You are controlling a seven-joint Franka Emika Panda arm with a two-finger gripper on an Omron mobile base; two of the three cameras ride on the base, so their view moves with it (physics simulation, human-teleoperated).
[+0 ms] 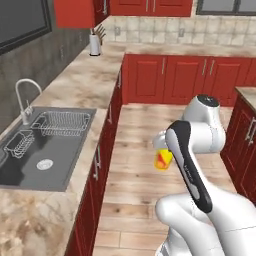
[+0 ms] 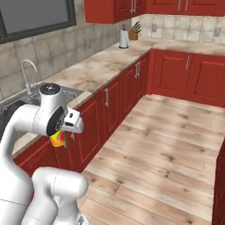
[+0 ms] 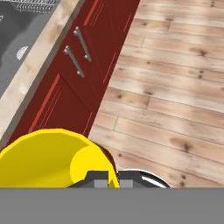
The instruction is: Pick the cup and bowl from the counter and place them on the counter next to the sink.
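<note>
My gripper is shut on the rim of the yellow cup, which fills the lower left of the hand view. From the base views the cup, with its red-orange mark, hangs in the air over the wooden floor, in front of the red cabinet fronts. It is apart from the counter. The grey sink lies to the left of the cup, set into the counter. The bowl is out of view.
A wire dish rack sits in the sink, and a curved faucet stands behind it. A white holder and a knife block stand in the far corner. Another red cabinet borders the floor on the right.
</note>
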